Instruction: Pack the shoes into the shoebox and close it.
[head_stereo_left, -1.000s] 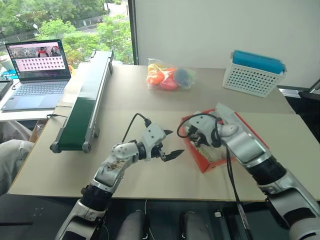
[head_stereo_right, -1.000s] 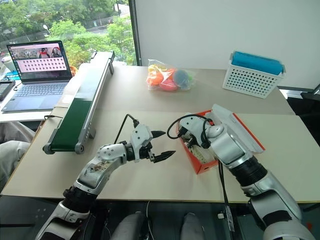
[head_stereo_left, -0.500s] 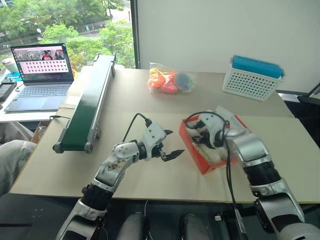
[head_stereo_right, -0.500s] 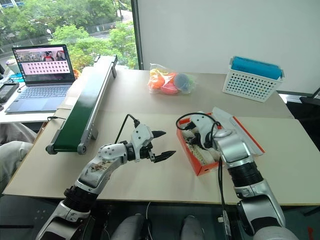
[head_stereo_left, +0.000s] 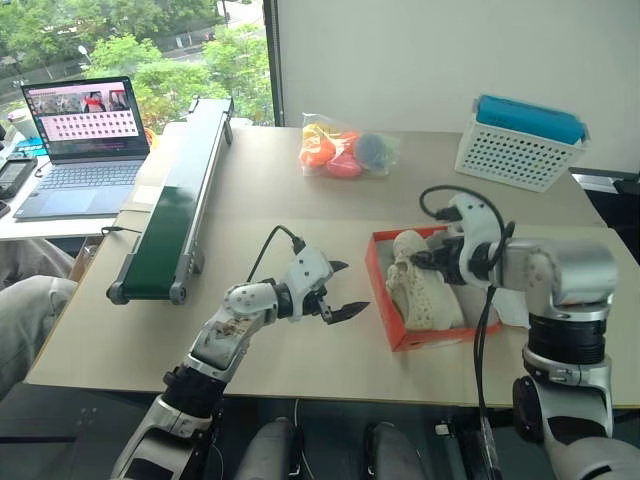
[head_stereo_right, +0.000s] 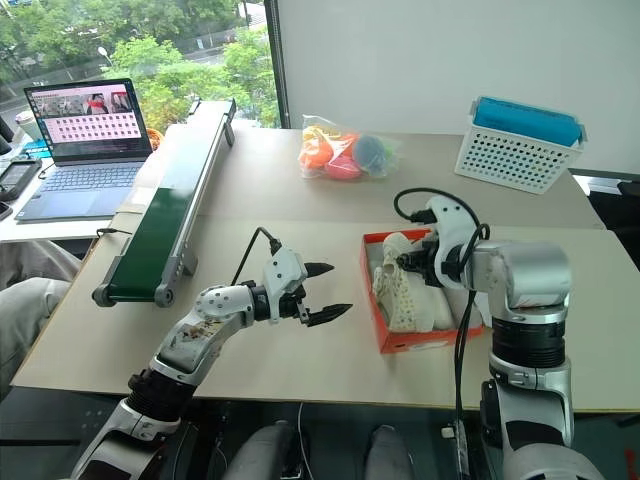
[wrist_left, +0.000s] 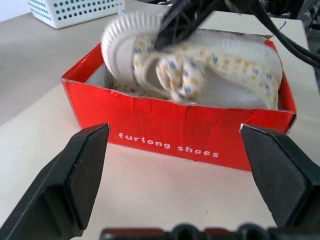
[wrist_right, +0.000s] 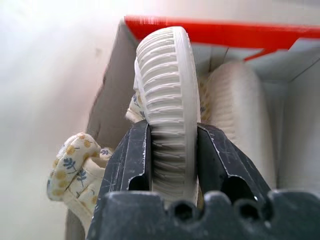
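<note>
The right tool (wrist_right: 170, 165) clamps one shoe (wrist_right: 167, 107) by its ribbed sole, tipping it into the shoebox (head_stereo_left: 385, 300) on the desk (head_stereo_left: 270, 200) beside its mate, while the left tool (head_stereo_left: 335, 290) waits wide open nearby.

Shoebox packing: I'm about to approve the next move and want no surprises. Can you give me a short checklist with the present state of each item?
1. Right gripper has a firm hold on a shoe: ok, both fingers clamp its ribbed sole.
2. Held shoe is over the shoebox: ok, it sits inside the red walls.
3. Held shoe lies flat: not ok, it stands on edge, sole turned sideways.
4. Second shoe is in the box: ok, it lies beside the held one.
5. Left gripper is clear of the box: ok, open and apart from its near wall.
6. Lid free to close: cannot tell, the right arm covers it.
</note>
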